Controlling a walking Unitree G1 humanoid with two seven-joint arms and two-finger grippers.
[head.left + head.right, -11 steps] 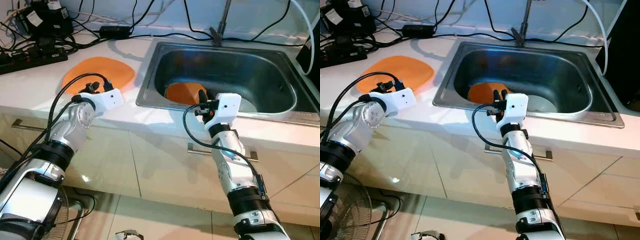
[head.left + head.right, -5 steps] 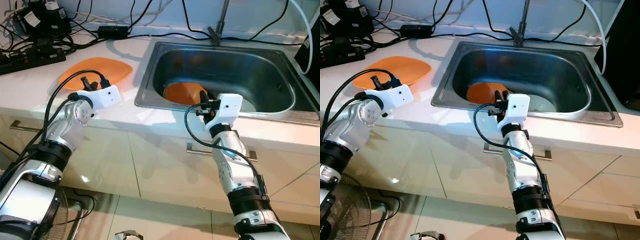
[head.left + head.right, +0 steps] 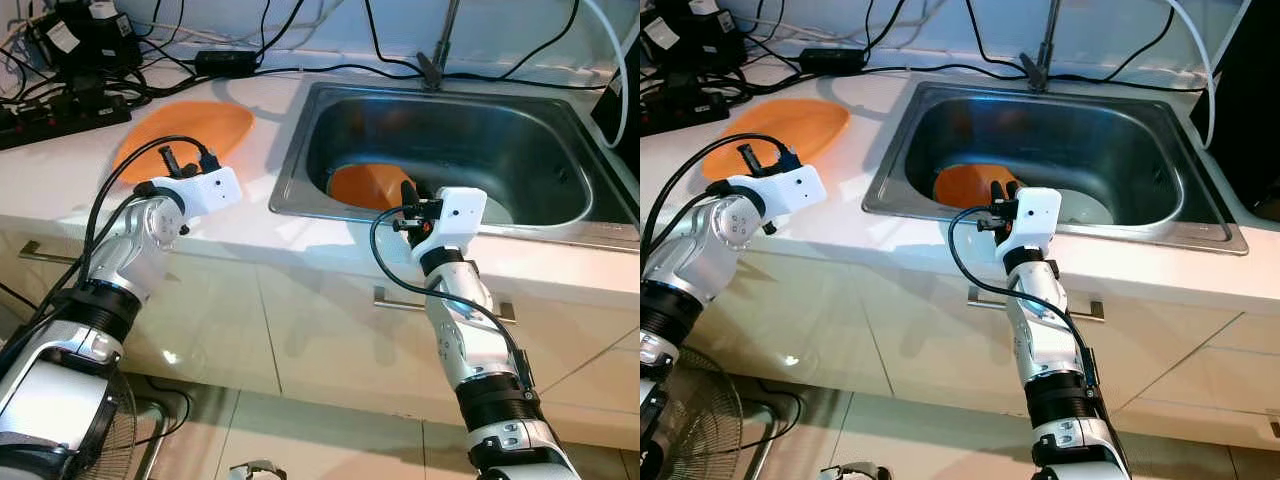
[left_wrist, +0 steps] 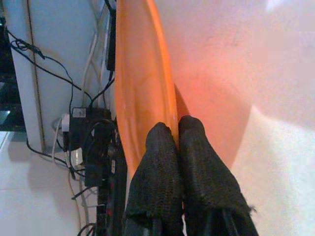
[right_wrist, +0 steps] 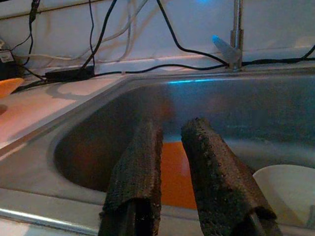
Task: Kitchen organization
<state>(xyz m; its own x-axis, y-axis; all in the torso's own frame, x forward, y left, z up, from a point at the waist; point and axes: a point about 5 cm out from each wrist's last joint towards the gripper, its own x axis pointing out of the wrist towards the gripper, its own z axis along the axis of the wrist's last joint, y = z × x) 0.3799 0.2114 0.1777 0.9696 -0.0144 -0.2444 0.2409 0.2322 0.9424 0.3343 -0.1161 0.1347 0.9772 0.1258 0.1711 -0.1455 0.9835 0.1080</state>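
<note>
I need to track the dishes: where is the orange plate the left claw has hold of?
The orange plate is on the white counter left of the sink, near the cables, tilted up with the left claw shut on its near rim.

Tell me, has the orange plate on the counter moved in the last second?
Yes. The left gripper is shut on the plate rim and has tipped it up; its far edge now sits nearer the power strip, farther from the sink.
</note>
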